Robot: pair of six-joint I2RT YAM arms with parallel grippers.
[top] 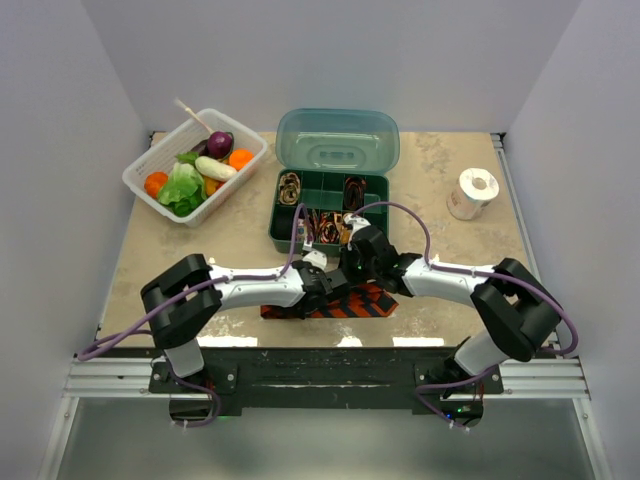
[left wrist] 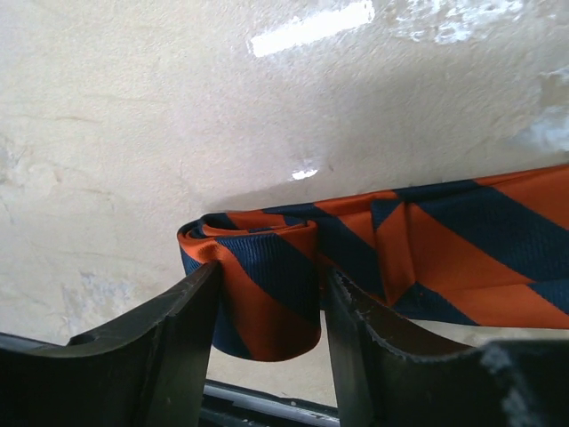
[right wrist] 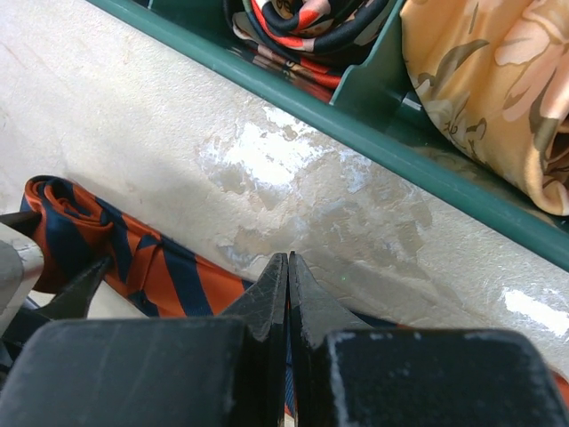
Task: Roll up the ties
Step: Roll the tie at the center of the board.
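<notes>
The rolled end of the striped tie (left wrist: 267,267) is gripped between the two fingers of the left gripper (left wrist: 269,302), one finger on each side, so that the small coil cannot spring open. The rest of the tie is laid flat on the table (left wrist: 160,133), off to one side of that gripper, ready to be wound up. The right gripper (right wrist: 286,271) is squeezed tight, with nothing seen between its fingers. Its tip is set just over the flat part, likely to keep it straight. Just ahead of it the green box (right wrist: 382,142) is seen, with rolled ties (right wrist: 293,27) tucked inside.
</notes>
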